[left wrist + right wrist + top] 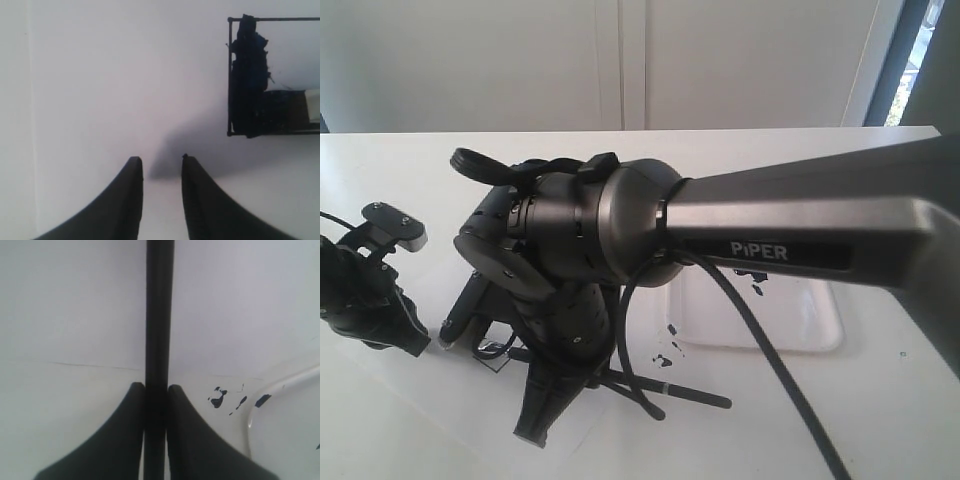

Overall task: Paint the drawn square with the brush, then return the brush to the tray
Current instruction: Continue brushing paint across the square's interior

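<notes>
The drawn square has thin black lines and a dark blue smear along one side. The brush is a black handle running between the fingers of my right gripper, which is shut on it. In the exterior view the handle sticks out to the right under the right arm, and the right gripper points down at the paper. A silver ferrule shows over the square. My left gripper is open and empty, left of the square. The tray lies at the right, mostly hidden.
Dark blue paint spots lie on the table beside the tray's rim. The right arm crosses the scene and covers most of the paper. A black cable hangs in front of the tray. The left gripper rests at the left.
</notes>
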